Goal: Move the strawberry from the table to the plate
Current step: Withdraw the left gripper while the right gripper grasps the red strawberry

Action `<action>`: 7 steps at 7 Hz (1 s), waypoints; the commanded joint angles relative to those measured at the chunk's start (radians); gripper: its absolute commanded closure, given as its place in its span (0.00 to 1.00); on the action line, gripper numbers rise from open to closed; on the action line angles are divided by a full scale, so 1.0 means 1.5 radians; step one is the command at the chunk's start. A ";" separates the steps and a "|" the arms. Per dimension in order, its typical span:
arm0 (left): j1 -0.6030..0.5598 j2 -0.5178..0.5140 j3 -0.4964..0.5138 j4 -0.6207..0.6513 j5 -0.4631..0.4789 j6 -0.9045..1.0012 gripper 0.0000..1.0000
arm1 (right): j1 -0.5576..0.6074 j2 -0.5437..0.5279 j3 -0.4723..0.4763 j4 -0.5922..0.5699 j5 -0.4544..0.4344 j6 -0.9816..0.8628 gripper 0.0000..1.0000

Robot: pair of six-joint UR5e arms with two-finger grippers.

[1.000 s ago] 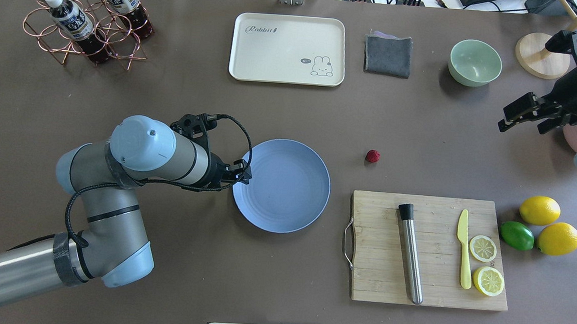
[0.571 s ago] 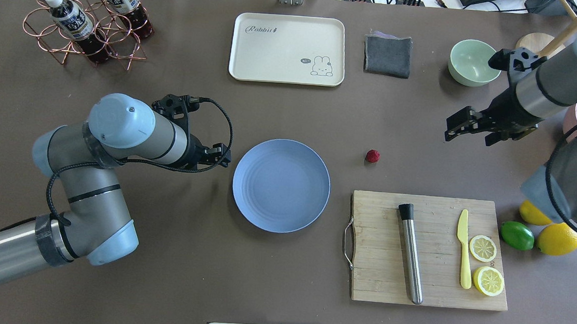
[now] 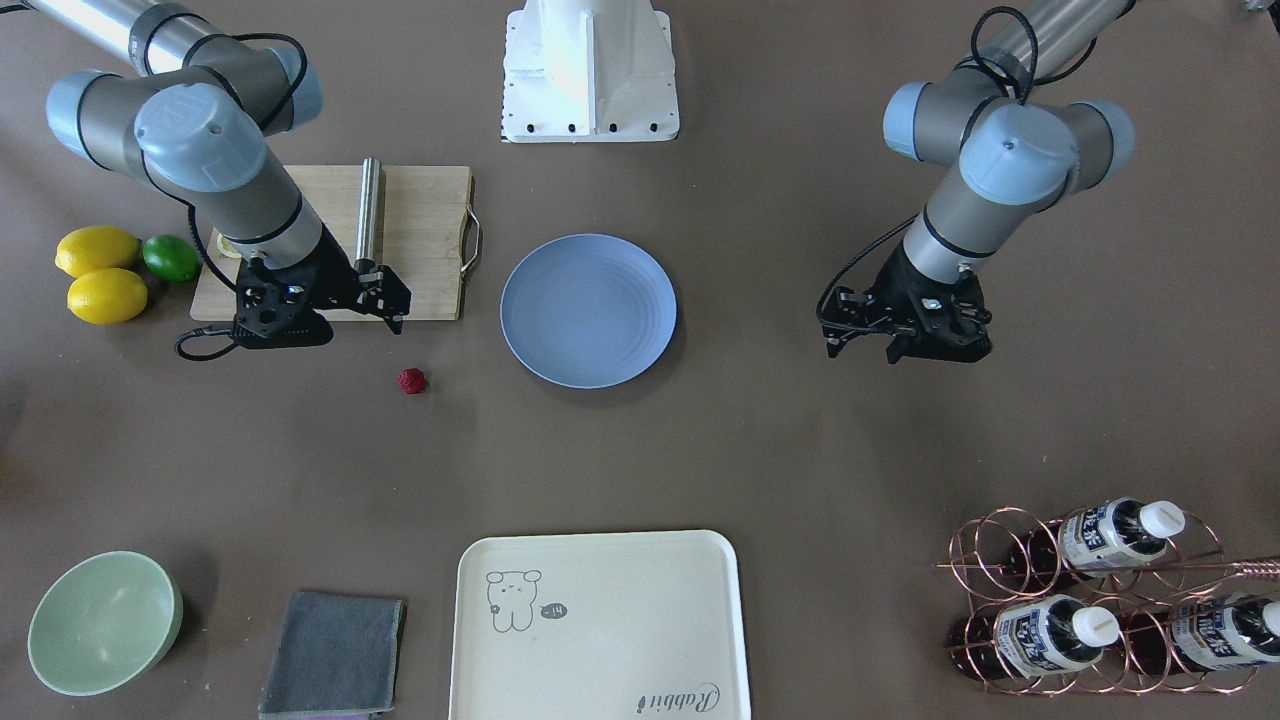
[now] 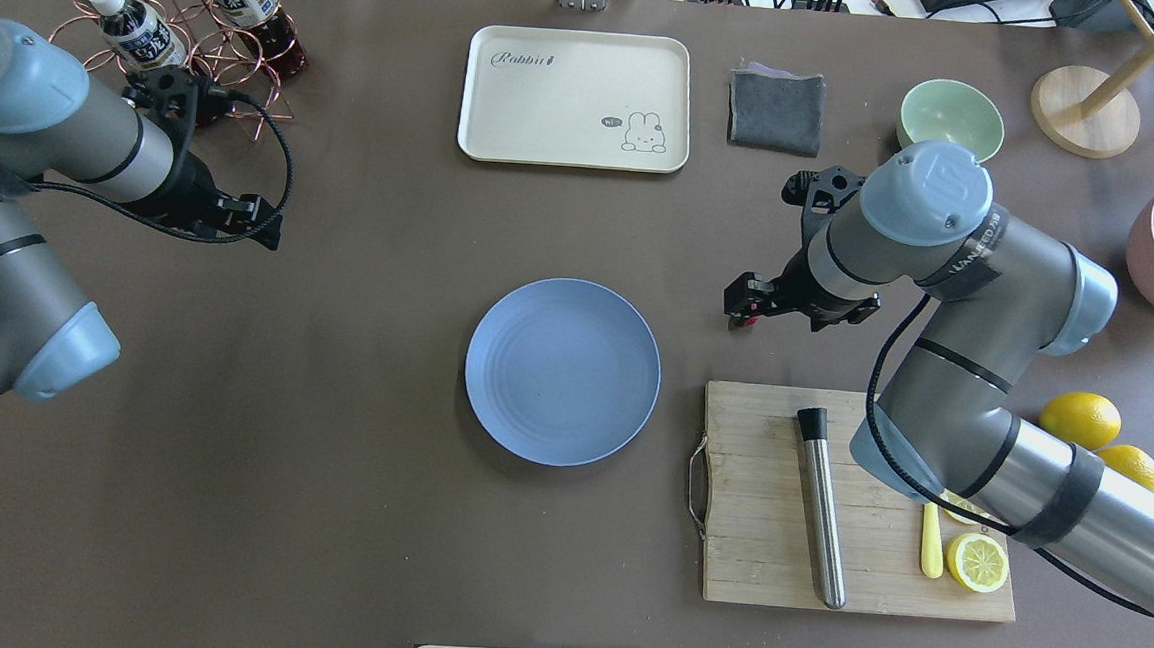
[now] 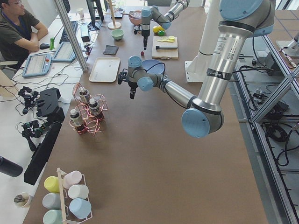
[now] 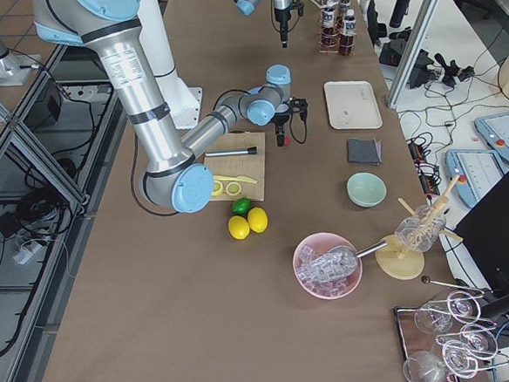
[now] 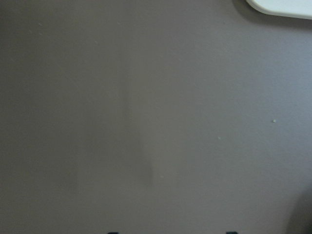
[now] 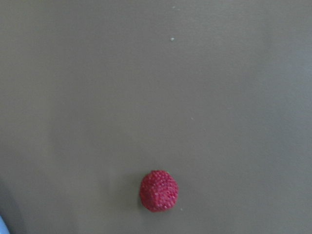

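The strawberry [image 3: 412, 381] is a small dark-red bumpy berry lying on the grey-brown table [image 4: 345, 510], to the right of the light-blue plate [image 4: 562, 371] in the overhead view. My right gripper [image 4: 741, 304] hovers open just above the berry and hides most of it from overhead. In the right wrist view the strawberry [image 8: 159, 190] sits low in the frame, with no fingers showing. The plate [image 3: 588, 309] holds nothing. My left gripper [image 4: 257, 224] is open over bare table, well left of the plate, near the bottle rack [image 4: 168, 49].
A wooden cutting board [image 4: 764, 536] with a steel muddler [image 4: 822, 519], a yellow knife and lemon slices lies under the right arm. Whole lemons [image 3: 98, 275] and a lime sit beside it. A cream tray [image 4: 576, 99], grey cloth [image 4: 775, 111] and green bowl [image 4: 951, 111] line the far side.
The left arm drew back from the plate's rim toward the bottle rack. The right arm swung in from the table's right edge, and its gripper now hangs over the strawberry.
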 commanded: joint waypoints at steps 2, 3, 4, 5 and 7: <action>-0.043 0.056 -0.067 0.074 -0.005 0.084 0.21 | -0.011 0.034 -0.091 0.080 -0.010 -0.006 0.18; -0.045 0.057 -0.068 0.074 -0.005 0.084 0.21 | -0.011 0.034 -0.092 0.080 -0.010 -0.007 0.52; -0.046 0.058 -0.068 0.073 -0.004 0.084 0.21 | -0.007 0.036 -0.090 0.080 -0.008 -0.017 1.00; -0.046 0.059 -0.070 0.072 -0.003 0.084 0.21 | 0.000 0.036 -0.083 0.078 -0.002 -0.039 1.00; -0.042 0.056 -0.069 0.072 0.000 0.081 0.19 | -0.023 0.073 -0.064 0.066 -0.008 0.035 1.00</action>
